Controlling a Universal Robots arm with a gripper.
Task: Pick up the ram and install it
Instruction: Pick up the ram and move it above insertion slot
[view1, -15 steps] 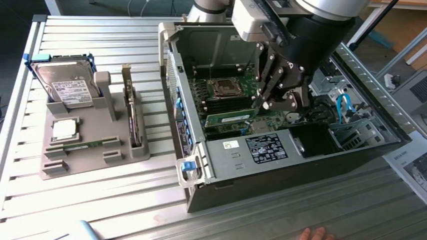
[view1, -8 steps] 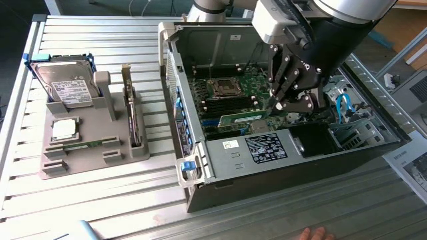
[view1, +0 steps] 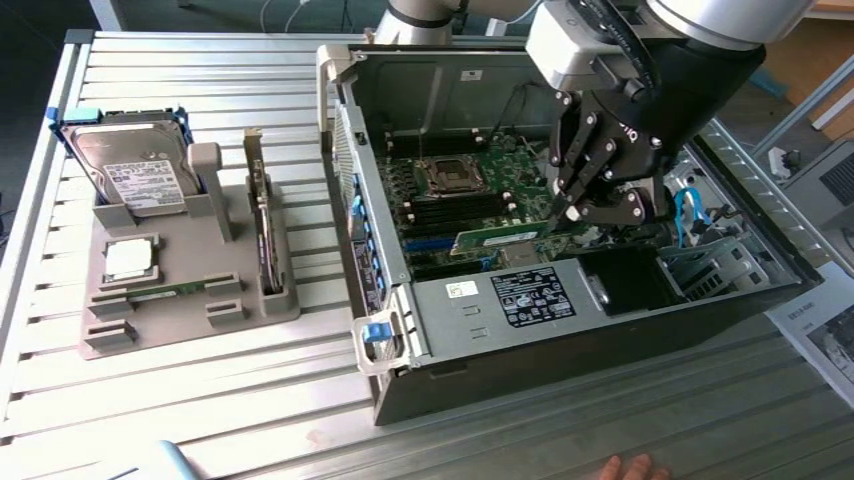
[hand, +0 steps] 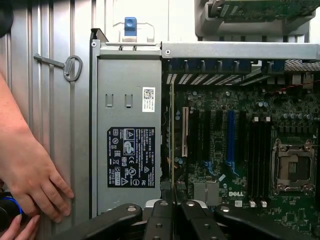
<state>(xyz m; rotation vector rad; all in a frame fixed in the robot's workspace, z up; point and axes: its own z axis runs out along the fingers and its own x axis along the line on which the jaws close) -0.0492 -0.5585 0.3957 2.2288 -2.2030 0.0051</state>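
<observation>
The ram (view1: 501, 238), a long narrow green board, hangs level inside the open computer case (view1: 747, 290), just above the motherboard (view1: 501, 165). My gripper (view1: 571, 212) is shut on its end nearest the exterior view's right. In the wrist view the ram (hand: 172, 130) runs edge-on as a thin line out from between my fingertips, with the gripper (hand: 172, 206) closed around it. The black memory slots (view1: 461, 210) lie just beyond the stick, beside the processor socket (view1: 451, 175). In the wrist view the slots (hand: 257, 155) sit apart from the stick.
A grey holder tray (view1: 114, 335) on the exterior view's left carries a hard drive (view1: 127, 165), a square processor chip (view1: 130, 258) and an upright card (view1: 267, 240). The power supply (view1: 534, 295) fills the case's near corner. A person's hand (hand: 30, 180) rests on the slatted table (view1: 200, 400).
</observation>
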